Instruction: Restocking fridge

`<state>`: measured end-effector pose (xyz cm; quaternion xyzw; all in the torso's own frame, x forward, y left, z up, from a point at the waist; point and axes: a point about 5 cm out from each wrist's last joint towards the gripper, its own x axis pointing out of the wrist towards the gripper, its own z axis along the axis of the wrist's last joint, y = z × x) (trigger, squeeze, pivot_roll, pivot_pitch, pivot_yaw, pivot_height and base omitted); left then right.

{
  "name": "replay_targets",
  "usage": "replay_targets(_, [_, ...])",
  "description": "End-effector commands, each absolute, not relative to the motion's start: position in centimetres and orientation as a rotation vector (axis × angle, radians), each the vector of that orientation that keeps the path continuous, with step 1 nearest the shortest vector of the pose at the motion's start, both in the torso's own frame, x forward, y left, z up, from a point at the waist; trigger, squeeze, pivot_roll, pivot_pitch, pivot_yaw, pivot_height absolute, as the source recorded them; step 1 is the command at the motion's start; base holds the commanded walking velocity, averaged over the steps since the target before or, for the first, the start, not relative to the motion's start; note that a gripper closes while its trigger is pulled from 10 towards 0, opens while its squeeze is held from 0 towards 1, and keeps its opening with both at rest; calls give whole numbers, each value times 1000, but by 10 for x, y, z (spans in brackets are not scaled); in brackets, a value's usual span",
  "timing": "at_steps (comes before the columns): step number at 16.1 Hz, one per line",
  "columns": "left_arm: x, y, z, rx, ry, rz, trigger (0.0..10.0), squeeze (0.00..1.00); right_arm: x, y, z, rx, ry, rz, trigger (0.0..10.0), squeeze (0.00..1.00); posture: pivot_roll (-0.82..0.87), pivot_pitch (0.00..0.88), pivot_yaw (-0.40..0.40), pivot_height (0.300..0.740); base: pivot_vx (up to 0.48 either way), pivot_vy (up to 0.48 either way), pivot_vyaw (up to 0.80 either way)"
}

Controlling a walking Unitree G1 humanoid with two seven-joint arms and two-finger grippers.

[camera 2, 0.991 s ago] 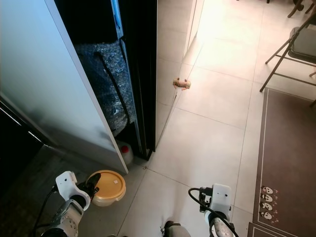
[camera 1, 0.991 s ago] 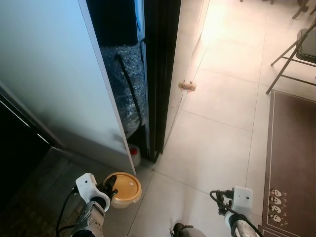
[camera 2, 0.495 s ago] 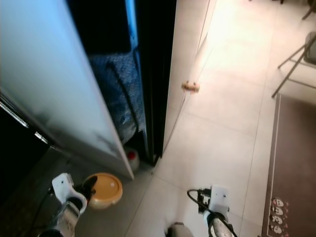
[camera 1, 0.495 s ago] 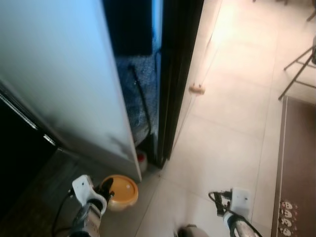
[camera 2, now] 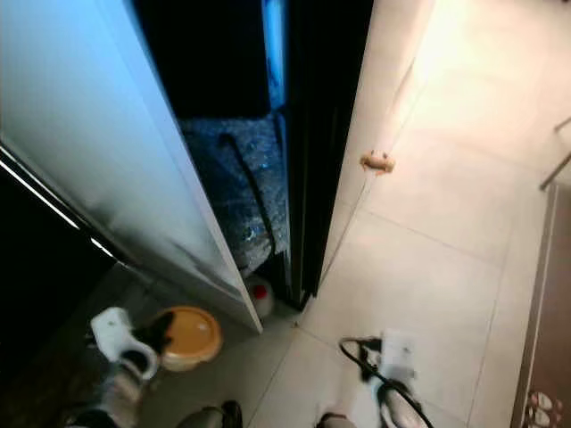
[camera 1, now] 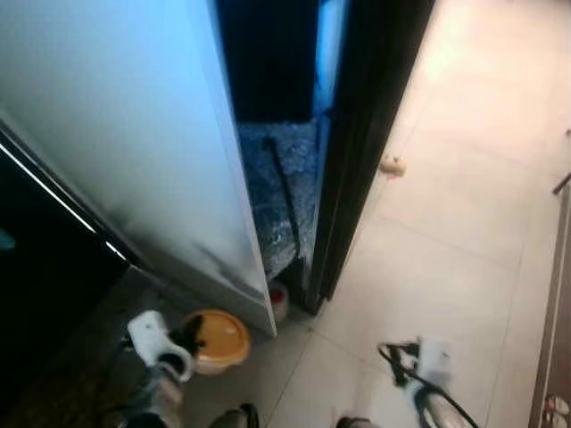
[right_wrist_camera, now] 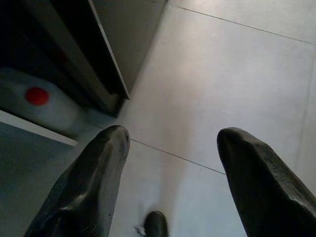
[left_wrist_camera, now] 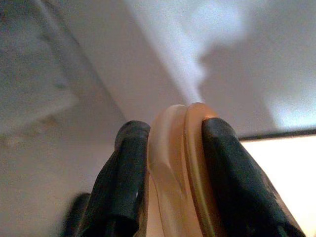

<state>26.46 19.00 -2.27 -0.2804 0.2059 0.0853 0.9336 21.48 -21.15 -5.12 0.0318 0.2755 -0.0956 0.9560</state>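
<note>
From my head camera, my left gripper [camera 1: 183, 343] carries a tub [camera 1: 219, 340] low beside the open fridge door [camera 1: 134, 152], not yet shelved. Left wrist: fingers [left_wrist_camera: 129, 173] clamp its rim. Right wrist: my right gripper [right_wrist_camera: 173, 173] hangs spread wide and empty.

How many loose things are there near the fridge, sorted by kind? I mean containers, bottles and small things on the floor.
Round yellow-lidded container, held in the left hand: 1
White bottle with a red cap, at the foot of the fridge: 1
Small tan object on the floor tiles: 1
Total: 3
</note>
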Motion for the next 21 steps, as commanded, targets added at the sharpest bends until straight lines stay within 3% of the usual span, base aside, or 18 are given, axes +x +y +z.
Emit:
replay_targets(1, [255, 190, -31, -575, 461, 186, 10000, 0, 205, -212, -58, 78, 601, -210, 10000, 0, -92, 201, 24, 740, 0, 0, 0])
replay_targets(9, [254, 193, -32, -566, 470, 198, 10000, 0, 203, -210, -60, 80, 608, -206, 10000, 0, -93, 205, 28, 740, 0, 0, 0])
replay_targets(16, [254, 193, -32, -564, 472, 194, 10000, 0, 218, -210, -47, 76, 512, -195, 10000, 0, -93, 200, 29, 740, 0, 0, 0])
replay_targets(21, [252, 195, -33, -559, 470, 192, 10000, 0, 292, -210, 34, 42, 74, -90, 10000, 0, -101, 183, 34, 740, 0, 0, 0])
